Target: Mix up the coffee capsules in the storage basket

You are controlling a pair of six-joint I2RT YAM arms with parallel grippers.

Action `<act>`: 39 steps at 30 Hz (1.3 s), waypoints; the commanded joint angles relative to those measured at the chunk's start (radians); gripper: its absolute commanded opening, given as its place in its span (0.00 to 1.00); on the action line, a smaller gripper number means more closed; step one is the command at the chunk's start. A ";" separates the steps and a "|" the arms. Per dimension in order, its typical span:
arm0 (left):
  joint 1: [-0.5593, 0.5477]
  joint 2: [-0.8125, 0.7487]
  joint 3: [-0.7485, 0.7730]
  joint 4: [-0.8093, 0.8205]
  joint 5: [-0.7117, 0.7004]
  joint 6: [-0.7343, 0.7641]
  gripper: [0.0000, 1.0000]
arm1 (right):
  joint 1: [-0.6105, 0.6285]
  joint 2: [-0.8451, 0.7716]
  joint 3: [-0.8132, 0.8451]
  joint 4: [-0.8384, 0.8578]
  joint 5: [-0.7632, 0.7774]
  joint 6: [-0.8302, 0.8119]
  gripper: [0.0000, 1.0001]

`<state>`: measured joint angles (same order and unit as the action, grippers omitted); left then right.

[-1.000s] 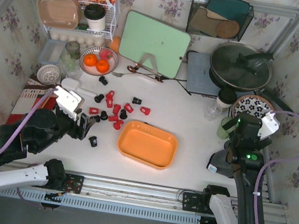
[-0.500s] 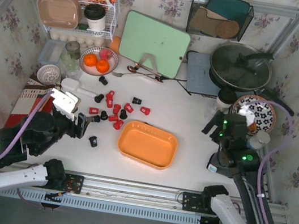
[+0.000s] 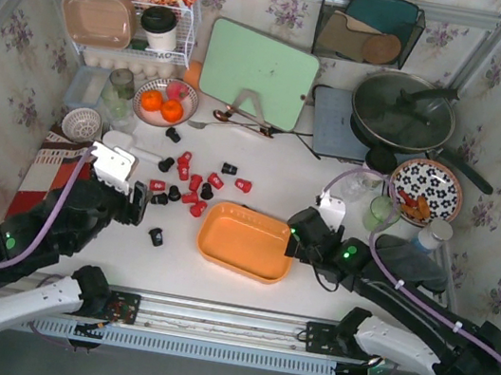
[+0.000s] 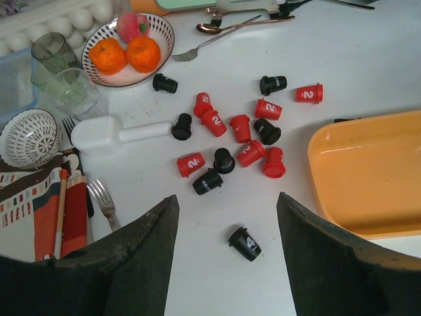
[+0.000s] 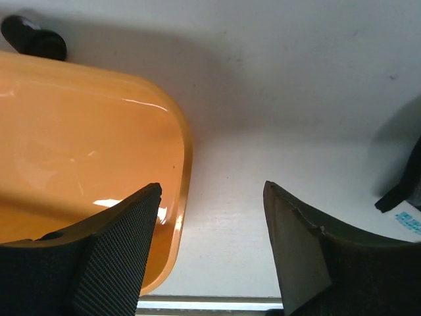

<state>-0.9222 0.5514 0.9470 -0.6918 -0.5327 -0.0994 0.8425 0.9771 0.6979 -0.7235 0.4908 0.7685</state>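
Note:
The orange storage basket (image 3: 247,242) lies empty at the table's front middle. Several red and black coffee capsules (image 3: 195,183) are scattered on the table to its upper left; they also show in the left wrist view (image 4: 240,128). One black capsule marked 4 (image 4: 245,243) lies apart, nearer me (image 3: 156,237). My left gripper (image 3: 136,210) is open and empty, hovering just left of that capsule (image 4: 227,197). My right gripper (image 3: 297,241) is open and empty, low at the basket's right end (image 5: 212,191); the basket's rim (image 5: 185,148) is by its left finger.
A bowl of oranges (image 3: 164,103), a green cutting board (image 3: 255,73) and a white wire rack (image 3: 129,23) stand at the back left. A pan (image 3: 403,112) and a patterned plate (image 3: 426,190) are at the right. A white scoop (image 3: 128,143), forks and a cloth lie at the left.
My right arm has swung down and to the left from the right side to the basket's right end. My left arm has shifted only slightly.

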 commanded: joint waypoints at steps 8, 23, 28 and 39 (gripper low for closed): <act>0.103 0.027 -0.004 0.052 0.138 -0.019 0.64 | 0.037 0.006 -0.142 0.213 -0.053 0.089 0.57; 0.147 0.023 -0.010 0.057 0.172 -0.026 0.64 | 0.042 -0.005 -0.202 0.258 0.003 0.174 0.21; 0.152 0.023 -0.010 0.058 0.178 -0.028 0.64 | 0.043 -0.073 -0.210 0.221 0.029 0.195 0.00; 0.166 0.018 -0.010 0.059 0.191 -0.036 0.64 | -0.020 -0.170 -0.073 0.057 0.137 0.102 0.00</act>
<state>-0.7609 0.5724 0.9398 -0.6624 -0.3473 -0.1261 0.8646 0.8116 0.5709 -0.6235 0.5488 0.9318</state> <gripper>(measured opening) 0.640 0.013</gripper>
